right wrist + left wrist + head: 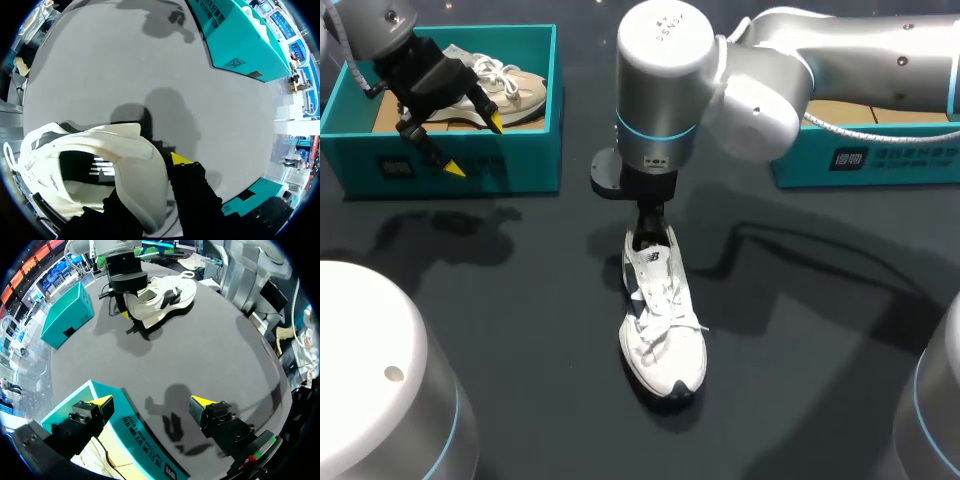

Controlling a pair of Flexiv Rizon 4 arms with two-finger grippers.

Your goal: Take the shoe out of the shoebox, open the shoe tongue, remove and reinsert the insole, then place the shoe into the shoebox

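The white shoe point(660, 310) is out of its box and held just above the dark surface point(500, 290), toe towards me, laces tied. The right pincer point(648, 225) comes straight down on the heel and is nipped onto the collar there. One yellow-tipped finger point(180, 159) sits outside the heel wall and the other seems to be down inside the shoe. My guess is that this grip lifts and carries the shoe. The left pincer point(474, 145) hangs spread wide, holding nothing, above the front wall of the teal shoebox point(525, 160). It looks parked clear of the work, ready to come across to the laces. A second pale shoe point(515, 85) lies in that box, and another teal box point(860, 165) sits at the far right.

The right arm's wrist covers the shoe's opening from above, so I can't see the insole or the inner finger. The tongue is mostly under the laces.
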